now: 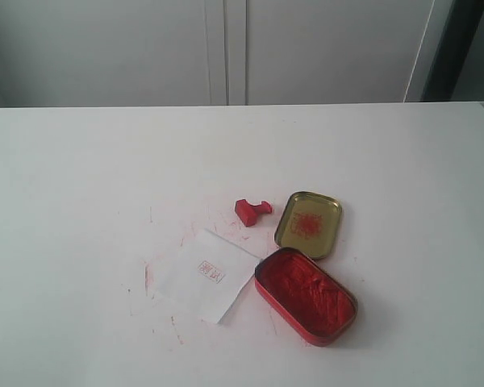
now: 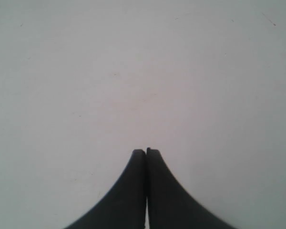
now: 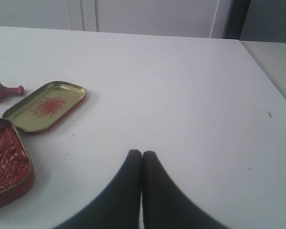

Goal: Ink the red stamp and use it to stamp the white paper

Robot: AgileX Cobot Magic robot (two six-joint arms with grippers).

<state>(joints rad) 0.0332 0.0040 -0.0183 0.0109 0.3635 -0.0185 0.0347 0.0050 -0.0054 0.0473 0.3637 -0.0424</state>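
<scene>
The red stamp (image 1: 252, 210) lies on its side on the white table, just left of the gold lid; it also shows at the edge of the right wrist view (image 3: 4, 91). The white paper (image 1: 206, 274) lies in front of it and bears a small red square imprint. The open red ink tin (image 1: 306, 294) (image 3: 7, 160) sits right of the paper. My left gripper (image 2: 146, 151) is shut over bare table, holding nothing. My right gripper (image 3: 142, 153) is shut and empty, off to the side of the tin. Neither gripper shows in the exterior view.
The gold oval lid (image 1: 309, 224) (image 3: 45, 105) lies upturned behind the tin, smeared with red ink. Red ink smudges (image 1: 148, 278) mark the table around the paper. White cabinet doors (image 1: 226, 48) stand behind the table's far edge.
</scene>
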